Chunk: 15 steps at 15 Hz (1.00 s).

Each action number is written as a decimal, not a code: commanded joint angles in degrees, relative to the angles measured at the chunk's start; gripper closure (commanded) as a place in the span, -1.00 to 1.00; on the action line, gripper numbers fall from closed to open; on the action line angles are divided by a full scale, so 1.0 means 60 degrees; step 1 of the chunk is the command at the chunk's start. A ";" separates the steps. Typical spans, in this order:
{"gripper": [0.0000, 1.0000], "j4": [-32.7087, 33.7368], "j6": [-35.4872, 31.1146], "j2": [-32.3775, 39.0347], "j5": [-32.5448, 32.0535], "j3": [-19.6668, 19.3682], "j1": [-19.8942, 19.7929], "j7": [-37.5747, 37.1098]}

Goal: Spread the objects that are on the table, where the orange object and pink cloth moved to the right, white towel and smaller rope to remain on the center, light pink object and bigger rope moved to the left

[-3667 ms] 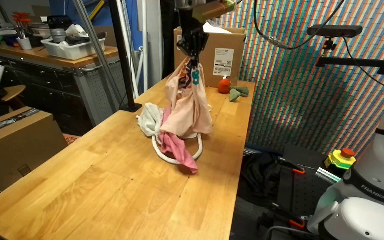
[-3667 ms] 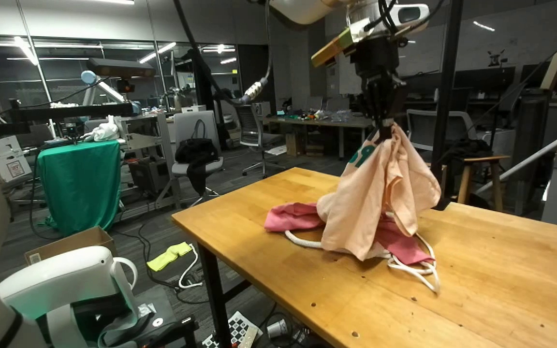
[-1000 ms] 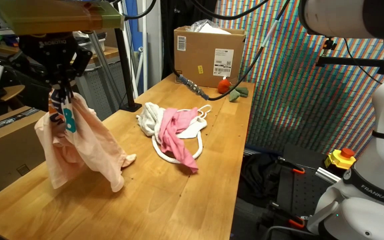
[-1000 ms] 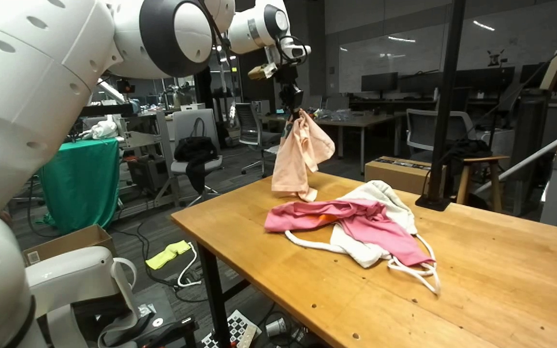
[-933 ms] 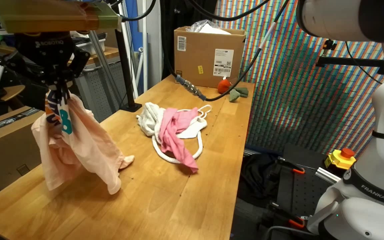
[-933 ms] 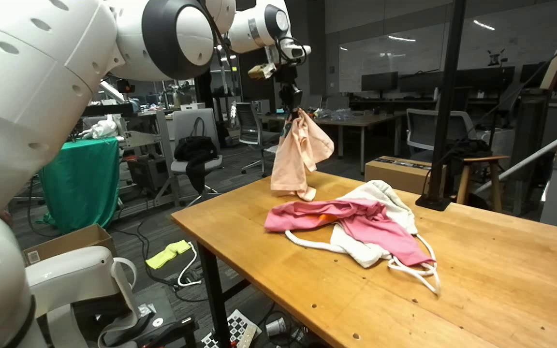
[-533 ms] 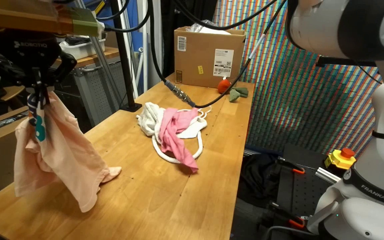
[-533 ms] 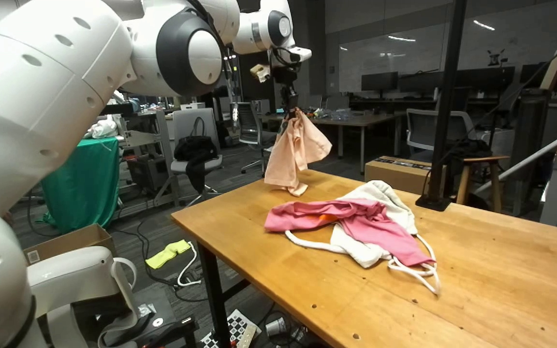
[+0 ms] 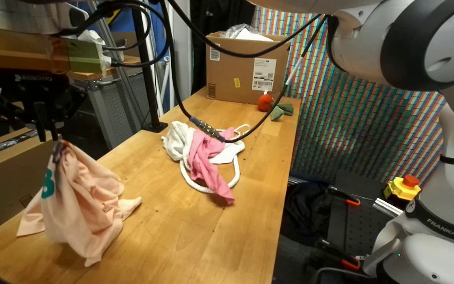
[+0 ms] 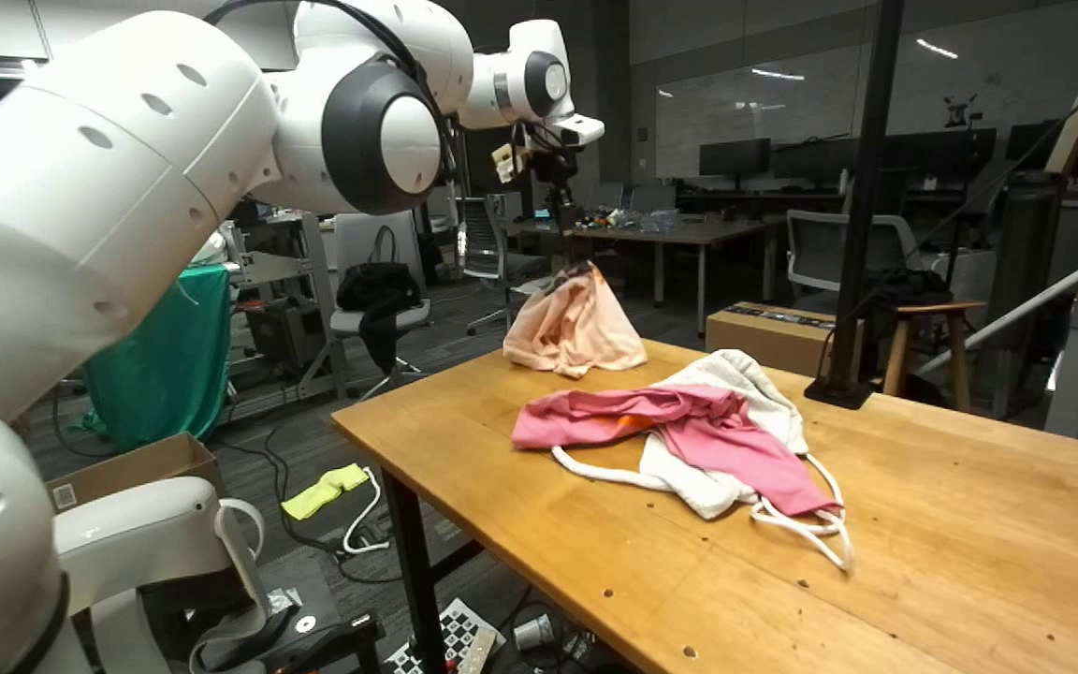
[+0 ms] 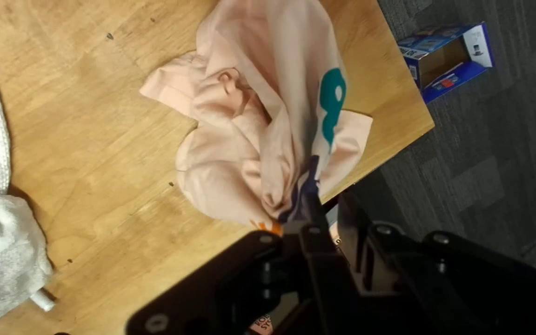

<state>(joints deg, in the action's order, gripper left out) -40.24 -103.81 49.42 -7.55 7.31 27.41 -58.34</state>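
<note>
The light pink object (image 9: 81,205), a peach cloth with printed letters, slumps on the near left of the table (image 9: 195,244), its top still peaked. Just above that peak is my gripper (image 9: 49,136), its fingers slightly parted; an exterior view shows a gap between it and the light pink object (image 10: 576,328). In the wrist view the gripper (image 11: 331,202) has nothing between its fingers. The pink cloth (image 10: 735,445) lies over the white towel (image 10: 750,379). Around them curve the bigger rope (image 9: 195,187) and smaller rope (image 10: 803,534). The orange object (image 9: 265,102) sits at the far end.
A cardboard box (image 9: 246,71) stands behind the orange object. A black post (image 10: 862,206) rises at the table's edge. The arm's cable (image 9: 207,128) hangs over the pile. A blue box (image 11: 449,60) lies below the table edge.
My gripper has carried the light pink object farther left, then parted its fingers. The cloth has dropped from them and sagged onto the table. The pile and orange object have not moved.
</note>
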 commanded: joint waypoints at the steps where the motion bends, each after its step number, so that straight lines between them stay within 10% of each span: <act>1: 0.06 0.0654 0.0396 0.0309 -0.0049 -0.0041 0.0080 0.0038; 8: -0.97 0.0497 0.2330 0.0031 -0.0147 -0.0197 -0.0472 0.0848; 15: -1.00 0.0311 0.3163 0.0252 -0.0448 -0.0629 -0.1671 0.3054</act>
<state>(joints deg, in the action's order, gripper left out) -39.51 -86.91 49.75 -8.90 4.14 19.64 -47.00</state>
